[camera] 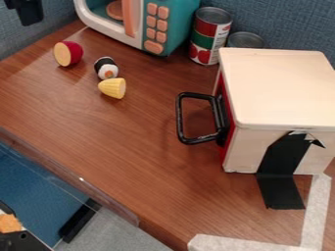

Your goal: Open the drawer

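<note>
Box (281, 88) is set at the right of the tabletop (140, 147). Drawer (225, 147) is housed in it, front faced left; judged shut. Handle (180, 117) is mounted on that front, jutting left, its long outer bar run near-far. Gripper (30, 17) is seen at the far left corner, well apart. From the jaws, the handle lies right and near, so a diagonal traverse is called for, then a leftward pull, square to the long bar. Jaw state can't be told from here.

Looks: box is pale and blocky, with black tape (282, 162) run down its near side onto the tabletop. Drawer front is red, largely hidden at this slant. Handle is a glossy black squared loop, open in the middle; should be easily hooked. Risk: if pulled askew, drawer may be jammed or box dragged.
</note>
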Robot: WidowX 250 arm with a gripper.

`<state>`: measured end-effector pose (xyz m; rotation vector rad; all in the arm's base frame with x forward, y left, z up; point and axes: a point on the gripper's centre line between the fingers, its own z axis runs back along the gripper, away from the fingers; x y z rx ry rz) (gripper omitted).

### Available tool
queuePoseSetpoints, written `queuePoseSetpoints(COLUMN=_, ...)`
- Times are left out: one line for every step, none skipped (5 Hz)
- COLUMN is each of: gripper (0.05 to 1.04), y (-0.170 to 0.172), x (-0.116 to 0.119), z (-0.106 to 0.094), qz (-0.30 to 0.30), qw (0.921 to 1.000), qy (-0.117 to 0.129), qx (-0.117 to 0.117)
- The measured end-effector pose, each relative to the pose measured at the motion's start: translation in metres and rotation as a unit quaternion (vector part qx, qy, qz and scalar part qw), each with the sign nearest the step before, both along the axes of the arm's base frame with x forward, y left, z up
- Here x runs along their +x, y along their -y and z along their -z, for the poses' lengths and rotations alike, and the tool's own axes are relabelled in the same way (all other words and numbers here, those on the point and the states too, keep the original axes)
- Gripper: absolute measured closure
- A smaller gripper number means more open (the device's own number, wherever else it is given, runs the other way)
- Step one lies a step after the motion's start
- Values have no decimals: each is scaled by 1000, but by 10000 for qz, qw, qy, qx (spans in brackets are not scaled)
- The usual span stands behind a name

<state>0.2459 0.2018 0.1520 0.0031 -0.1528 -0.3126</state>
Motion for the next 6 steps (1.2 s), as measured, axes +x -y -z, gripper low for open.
queuePoseSetpoints(gripper=83, y=3, x=0, z=11, qz=-66, qw=9998, qy=-97, qx=-178)
queuePoseSetpoints(gripper=83, y=31, x=9, z=21, qz=-459, qw=9964, qy=-96, qx=-701)
queuePoseSetpoints(gripper=83, y=62, x=17, z=35, qz=-900, qw=9903, qy=-212, qx=-1038)
queuePoseSetpoints(gripper=83, y=93, x=25, z=41, qz=-1572, qw=9788, qy=-85, qx=-1312)
queuePoseSetpoints(gripper=83, y=120, x=35, z=52, qz=-2248, qw=9614, qy=35, qx=-1584)
queuePoseSetpoints(gripper=83, y=142, x=44, z=60, qz=-2673, qw=9504, qy=102, qx=-1585)
